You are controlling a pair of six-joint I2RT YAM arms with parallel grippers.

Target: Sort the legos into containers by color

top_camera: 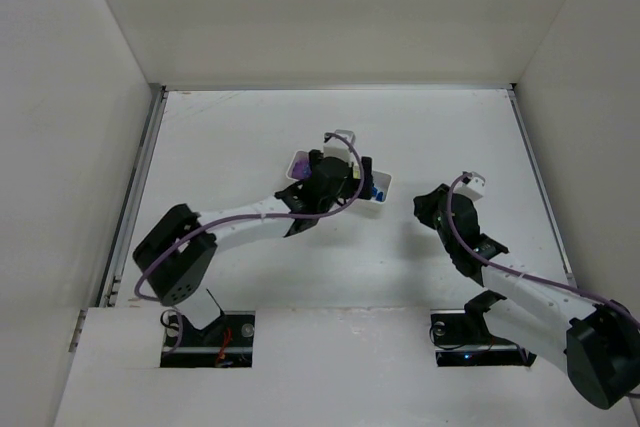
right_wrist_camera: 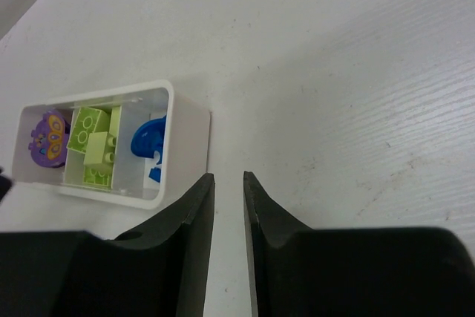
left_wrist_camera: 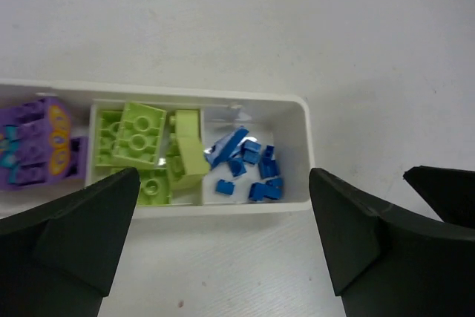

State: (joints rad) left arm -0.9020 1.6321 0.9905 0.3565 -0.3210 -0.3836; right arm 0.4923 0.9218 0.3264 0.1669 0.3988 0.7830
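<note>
The white tray [left_wrist_camera: 223, 211] lies on the table, divided into compartments. Purple bricks [left_wrist_camera: 37, 142] fill its left compartment, yellow-green bricks [left_wrist_camera: 141, 139] the middle, several tiny blue pieces [left_wrist_camera: 249, 165] the right. My left gripper [left_wrist_camera: 224, 183] hovers over the tray's near rim, open wide and empty. In the top view it [top_camera: 330, 182] covers most of the tray [top_camera: 298, 157]. My right gripper [right_wrist_camera: 229, 177] is nearly shut with a narrow gap, empty, over bare table just right of the tray [right_wrist_camera: 189, 146]. The top view shows it [top_camera: 425, 207] apart from the tray's blue end [top_camera: 376, 192].
White walls enclose the table on the left, back and right. A metal rail [top_camera: 135, 197] runs along the left edge. No loose bricks show on the table surface in any view.
</note>
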